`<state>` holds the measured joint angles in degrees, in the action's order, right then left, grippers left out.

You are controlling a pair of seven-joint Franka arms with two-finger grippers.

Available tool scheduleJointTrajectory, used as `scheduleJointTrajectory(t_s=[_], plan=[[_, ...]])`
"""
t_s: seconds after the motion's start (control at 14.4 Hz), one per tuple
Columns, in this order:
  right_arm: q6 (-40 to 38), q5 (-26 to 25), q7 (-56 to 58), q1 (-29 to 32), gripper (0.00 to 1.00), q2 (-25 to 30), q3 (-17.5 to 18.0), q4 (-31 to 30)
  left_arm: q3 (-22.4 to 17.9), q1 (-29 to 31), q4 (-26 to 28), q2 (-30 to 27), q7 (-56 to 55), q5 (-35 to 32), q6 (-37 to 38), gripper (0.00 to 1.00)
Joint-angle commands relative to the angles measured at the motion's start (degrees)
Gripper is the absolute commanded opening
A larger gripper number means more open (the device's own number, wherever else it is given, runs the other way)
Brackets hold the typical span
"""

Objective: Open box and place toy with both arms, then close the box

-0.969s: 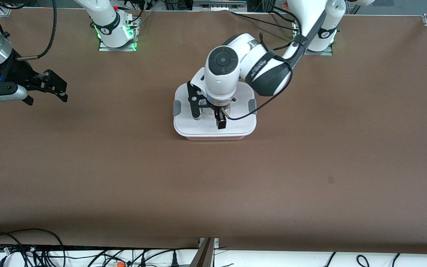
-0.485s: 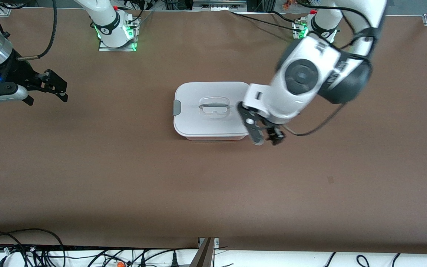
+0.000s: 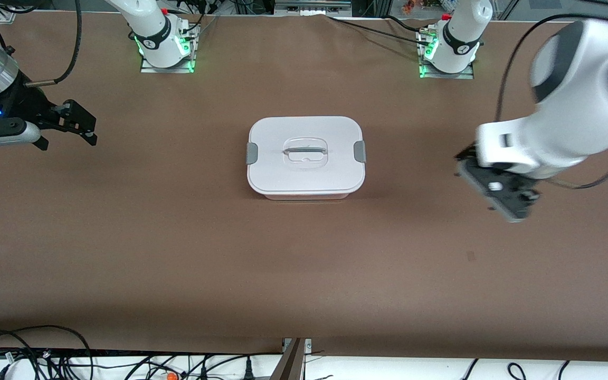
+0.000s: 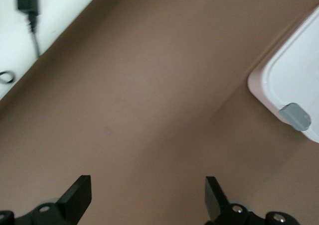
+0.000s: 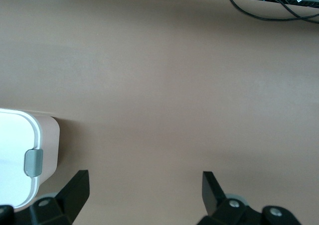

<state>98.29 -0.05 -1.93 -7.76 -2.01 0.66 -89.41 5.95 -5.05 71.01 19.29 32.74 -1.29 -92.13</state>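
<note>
The box (image 3: 277,177) stands at the middle of the table with its white lid on, clear recessed handle (image 3: 305,152) on top and grey clips (image 3: 252,153) at both ends. The toy is not in view. My left gripper (image 3: 502,195) is open and empty, up over bare table toward the left arm's end, well apart from the box. Its wrist view shows open fingers (image 4: 147,185) and a box corner (image 4: 294,80) with a clip (image 4: 295,116). My right gripper (image 3: 85,124) is open and empty, waiting over the right arm's end; its wrist view (image 5: 144,180) shows the box end (image 5: 15,135).
Brown table mat (image 3: 304,264) all around the box. Arm bases with green lights (image 3: 164,50) stand along the edge farthest from the front camera. Loose cables (image 3: 45,359) lie along the near edge, off the mat.
My left gripper has let go of the lid handle, risen and swung away from the box toward the left arm's end of the table. The box and the right arm have not moved.
</note>
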Motion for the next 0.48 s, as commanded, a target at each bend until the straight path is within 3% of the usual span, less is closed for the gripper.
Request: scheduleJointTrajectory(t_s=[0.0, 0.21, 0.42], plan=[[-0.56, 0.14, 0.26, -0.06, 1.00, -0.27, 0.05, 0.73, -0.50, 5.55, 4.83, -5.13, -0.57, 0.41, -0.15, 1.00], [-0.56, 0.23, 0.26, -0.06, 1.00, -0.27, 0.05, 0.73, -5.57, 6.81, 6.50, -7.07, -3.89, 0.41, 0.37, 1.00], [-0.73, 0.14, 0.43, -0.58, 1.00, -0.98, 0.05, 0.65, -7.26, 7.16, 11.50, -11.19, -15.02, 0.41, 0.37, 1.00]])
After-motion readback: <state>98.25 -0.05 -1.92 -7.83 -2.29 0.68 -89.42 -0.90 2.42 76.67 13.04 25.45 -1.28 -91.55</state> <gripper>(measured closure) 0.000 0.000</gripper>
